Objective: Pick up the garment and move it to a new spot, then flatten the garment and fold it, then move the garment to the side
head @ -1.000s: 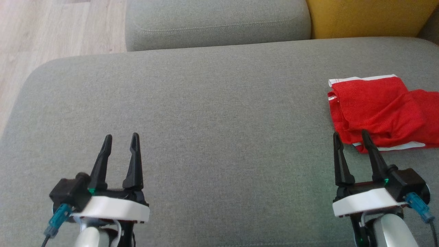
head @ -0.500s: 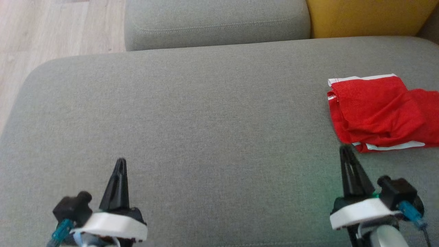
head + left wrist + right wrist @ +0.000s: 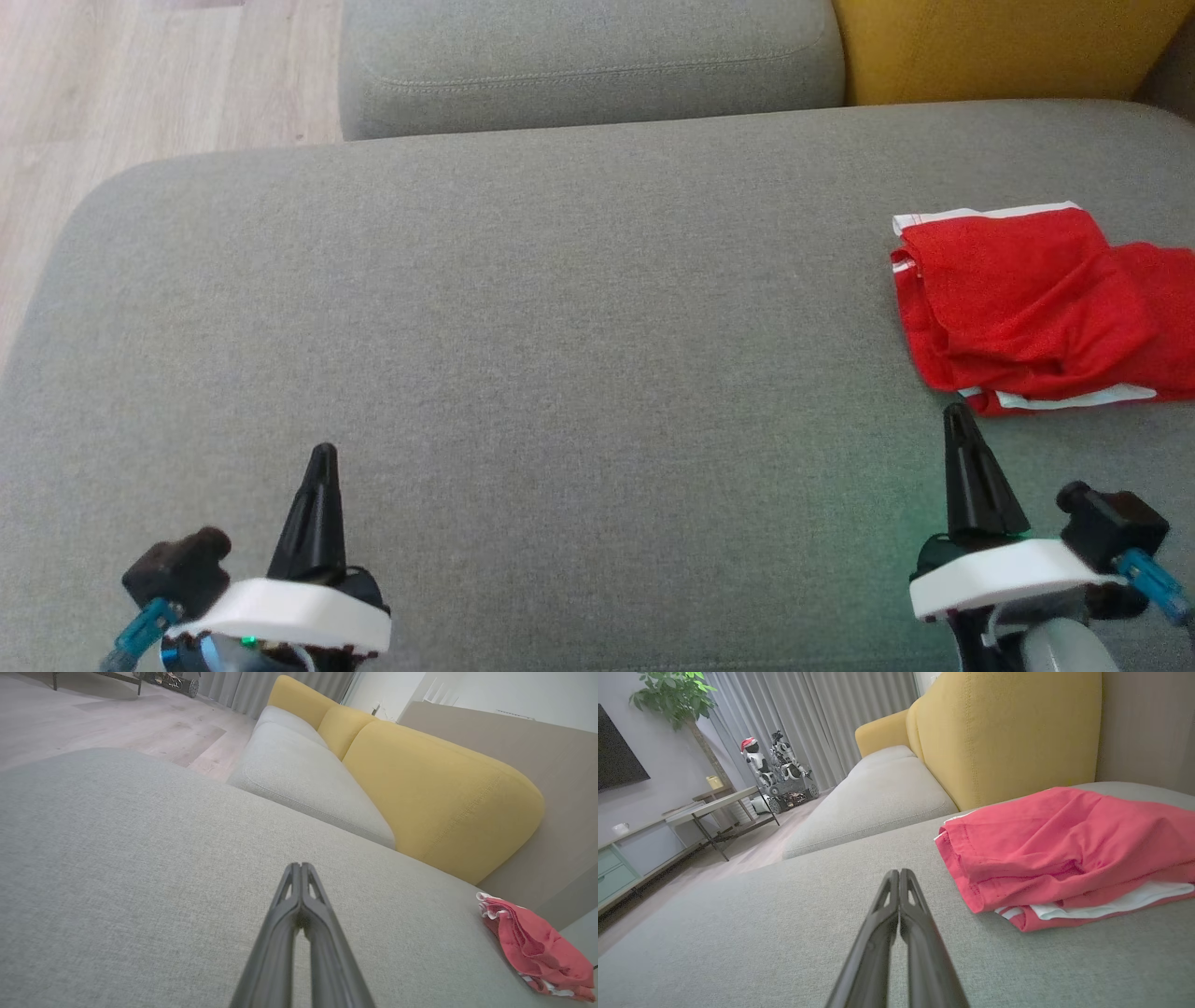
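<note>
The right pincer (image 3: 954,415), two long dark fingers pressed together on nothing, points at the red knit garment with white trim (image 3: 1027,299). The garment lies just ahead of its tips and a little to their right, untouched. The left pincer (image 3: 323,453) is likewise closed and empty, well apart from the cloth. The garment sits in soft, rumpled layers on the grey woven sofa cushion (image 3: 560,327). Folding and setting aside look done, though the fold is loose.
</note>
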Controlling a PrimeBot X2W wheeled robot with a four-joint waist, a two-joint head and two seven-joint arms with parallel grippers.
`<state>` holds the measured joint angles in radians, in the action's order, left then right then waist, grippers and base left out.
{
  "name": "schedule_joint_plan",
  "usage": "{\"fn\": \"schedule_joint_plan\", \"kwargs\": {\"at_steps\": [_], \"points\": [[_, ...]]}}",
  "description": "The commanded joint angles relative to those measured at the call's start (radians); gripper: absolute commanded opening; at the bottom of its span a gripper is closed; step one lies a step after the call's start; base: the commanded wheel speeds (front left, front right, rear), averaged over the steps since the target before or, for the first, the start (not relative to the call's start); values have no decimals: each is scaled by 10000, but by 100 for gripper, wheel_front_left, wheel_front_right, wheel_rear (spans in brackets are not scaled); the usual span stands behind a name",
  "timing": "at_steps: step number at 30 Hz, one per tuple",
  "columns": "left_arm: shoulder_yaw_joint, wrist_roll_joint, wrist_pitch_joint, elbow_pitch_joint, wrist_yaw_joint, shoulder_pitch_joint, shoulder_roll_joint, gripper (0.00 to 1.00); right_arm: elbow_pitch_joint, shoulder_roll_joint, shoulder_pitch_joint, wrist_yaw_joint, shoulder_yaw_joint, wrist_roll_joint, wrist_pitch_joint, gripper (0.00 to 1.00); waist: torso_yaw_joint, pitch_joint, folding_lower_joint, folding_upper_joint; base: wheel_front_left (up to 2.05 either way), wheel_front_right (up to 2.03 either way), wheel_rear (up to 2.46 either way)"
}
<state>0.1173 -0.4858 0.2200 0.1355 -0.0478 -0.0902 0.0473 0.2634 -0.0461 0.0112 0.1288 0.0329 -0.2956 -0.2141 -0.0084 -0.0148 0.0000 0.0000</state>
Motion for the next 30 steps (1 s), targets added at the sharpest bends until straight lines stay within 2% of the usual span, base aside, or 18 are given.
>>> {"fn": "schedule_joint_plan", "kwargs": {"at_steps": [1,30], "points": [[-156,-274,-62,-260,-81,534,74,0,-325,-109,-438,3,-25,-348,47,0,2,2,0,0,0,0,0],[-579,-3225,-801,89,-277,903,161,0,-298,-212,-622,7,-232,-3799,749,0,23,32,0,0,0,0,0]]}}
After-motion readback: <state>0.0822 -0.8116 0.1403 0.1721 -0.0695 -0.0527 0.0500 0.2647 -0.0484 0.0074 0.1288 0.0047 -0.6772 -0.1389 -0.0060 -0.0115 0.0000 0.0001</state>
